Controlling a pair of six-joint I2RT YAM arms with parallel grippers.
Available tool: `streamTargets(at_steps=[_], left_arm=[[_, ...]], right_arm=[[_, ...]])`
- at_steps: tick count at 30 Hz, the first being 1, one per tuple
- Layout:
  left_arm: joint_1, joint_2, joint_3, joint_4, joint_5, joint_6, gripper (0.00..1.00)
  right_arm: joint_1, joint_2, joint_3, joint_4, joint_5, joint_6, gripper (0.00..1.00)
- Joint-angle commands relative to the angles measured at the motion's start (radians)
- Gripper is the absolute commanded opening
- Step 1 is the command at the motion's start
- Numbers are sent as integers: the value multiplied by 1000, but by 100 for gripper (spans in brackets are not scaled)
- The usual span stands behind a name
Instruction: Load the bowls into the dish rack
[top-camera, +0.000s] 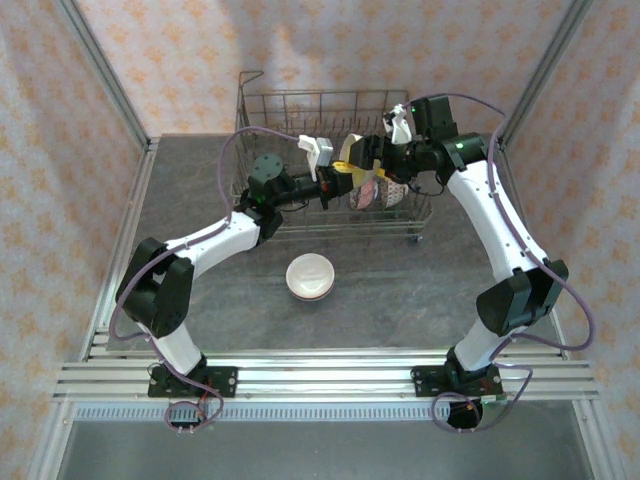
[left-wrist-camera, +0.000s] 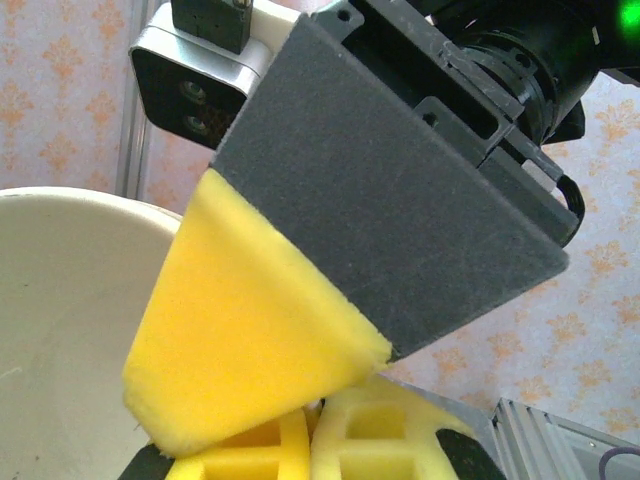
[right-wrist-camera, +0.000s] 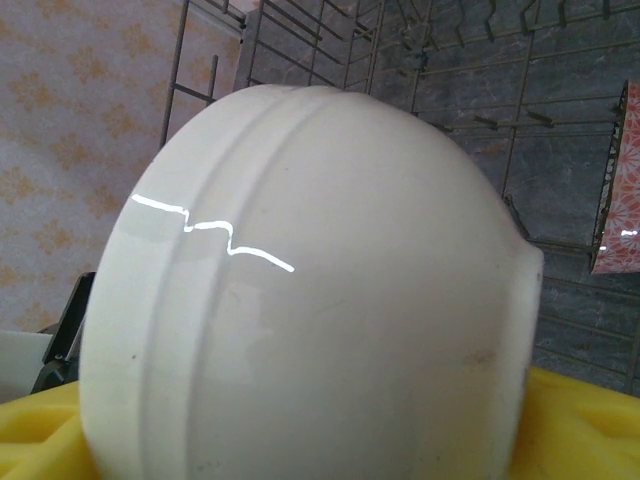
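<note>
A plain white bowl (right-wrist-camera: 320, 290) hangs on its side over the dish rack (top-camera: 262, 108), its mouth (left-wrist-camera: 60, 330) turned toward my left wrist. My left gripper (left-wrist-camera: 315, 425) is shut on its rim, near the rack's front (top-camera: 340, 186). My right gripper (top-camera: 362, 152) straddles the same bowl. One of its pads (left-wrist-camera: 240, 330) lies across the mouth and the other finger (right-wrist-camera: 585, 425) sits by the foot. They are still closing on it. A pale bowl with a pinkish rim (top-camera: 310, 277) sits upright on the table. A patterned bowl (top-camera: 373, 192) stands in the rack.
The rack's wire tines and back wall (right-wrist-camera: 470, 110) stand close behind the held bowl, with a pink patterned bowl (right-wrist-camera: 615, 190) on edge to the right. The rack's raised loop handle (top-camera: 248, 80) is at its back left corner. Both arms crowd the rack's front middle.
</note>
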Motion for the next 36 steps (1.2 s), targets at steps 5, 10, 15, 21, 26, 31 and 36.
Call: streamTargets(at_steps=[5,10,15,21,26,31,36], left_arm=[[0,9,38,100,28,7,0],[0,11,38,77,22,21,0],[0,2,35,34,-7,61,4],[0,-16,28,-18,-58,115,31],[1,-38,4,-36,-94,148,50],[4,-85,-42,-70,-142,185,61],[12,-169,-98,-216,-321,208,84]], right_arm=[[11,-3,38,-29,15,-6,68],[10,-1,39,-27,31,-3,59],[10,0,43,-33,65,-8,54],[16,18,66,-51,119,-21,49],[35,76,135,-110,183,-48,49],[45,138,200,-150,267,-52,48],[70,210,276,-193,379,-57,48]])
